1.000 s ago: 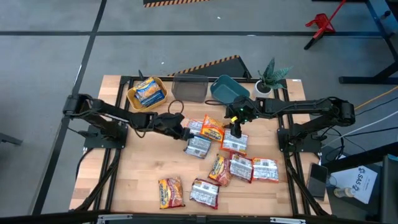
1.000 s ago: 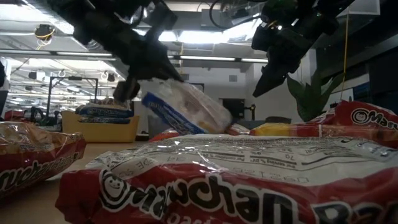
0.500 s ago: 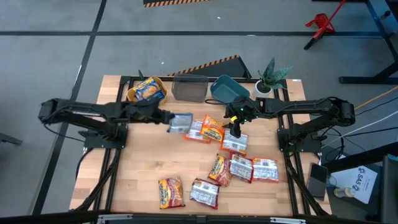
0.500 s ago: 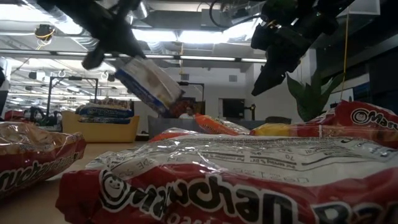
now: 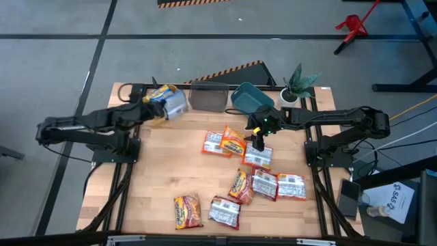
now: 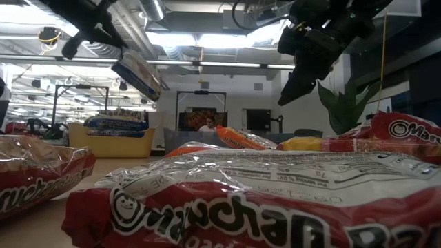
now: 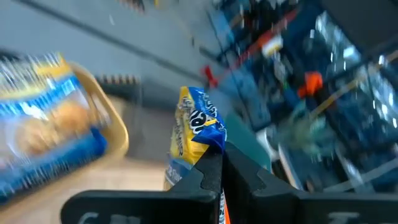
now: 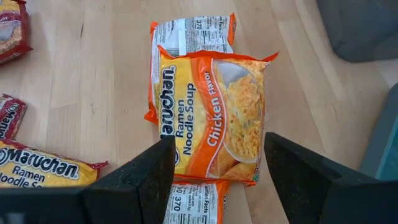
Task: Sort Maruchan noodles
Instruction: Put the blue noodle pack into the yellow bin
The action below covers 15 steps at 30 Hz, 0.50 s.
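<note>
My left gripper [image 5: 162,109] is shut on a blue-white noodle packet [image 5: 175,105], held in the air beside the yellow bin [image 6: 110,145] at the far left. That bin holds another blue-white packet [image 7: 43,118]. My right gripper [image 8: 214,186] hovers open above an orange chicken packet [image 8: 214,118] in the middle of the table; its fingers stand on either side of the packet without touching it. That packet lies flat on red-silver packets [image 8: 189,31]. Several more packets [image 5: 265,183] lie flat toward the near edge. My left gripper pinches the blue-white packet by one end seam [image 7: 210,144] between its two fingers. The fingers reach nearly level from the table's left side. The packet sticks out beyond the fingertips, tilted and lifted clear of the table [image 6: 138,72].
A grey bin [image 5: 207,97] and a teal bin [image 5: 249,99] stand along the far edge, with a potted plant [image 5: 297,85] at the far right. Packets near the front [image 5: 188,210] [image 5: 224,212] lie apart from the main pile. Bare wood shows at the left.
My left gripper has lifted the blue-white packet off the pile in the middle. It has carried the packet up and toward the table's far left, toward the yellow bin, and has tipped from pointing down to nearly level. It has stayed shut on the packet.
</note>
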Motion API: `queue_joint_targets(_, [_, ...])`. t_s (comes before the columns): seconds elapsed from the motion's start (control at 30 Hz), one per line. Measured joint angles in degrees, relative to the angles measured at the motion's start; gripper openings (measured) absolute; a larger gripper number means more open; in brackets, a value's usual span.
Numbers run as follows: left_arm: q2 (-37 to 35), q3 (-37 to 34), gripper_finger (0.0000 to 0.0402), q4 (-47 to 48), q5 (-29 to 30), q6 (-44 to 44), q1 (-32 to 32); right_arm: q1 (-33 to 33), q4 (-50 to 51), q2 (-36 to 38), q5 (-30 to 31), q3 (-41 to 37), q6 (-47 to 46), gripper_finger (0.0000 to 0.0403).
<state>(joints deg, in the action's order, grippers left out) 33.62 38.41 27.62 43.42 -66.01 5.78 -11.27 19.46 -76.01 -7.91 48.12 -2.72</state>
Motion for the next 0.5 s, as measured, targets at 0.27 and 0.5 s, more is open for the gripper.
queue_joint_targets(0.27, [-5.56,0.02,0.0000,0.80,8.49,4.84,0.00,0.01,0.00,0.00,0.00,0.00,0.00,0.0234])
queue_joint_targets(0.5, [-5.49,0.02,0.0000,0.19,11.53,4.78,1.64,0.02,0.00,0.00,1.46,0.00,0.00,0.0234])
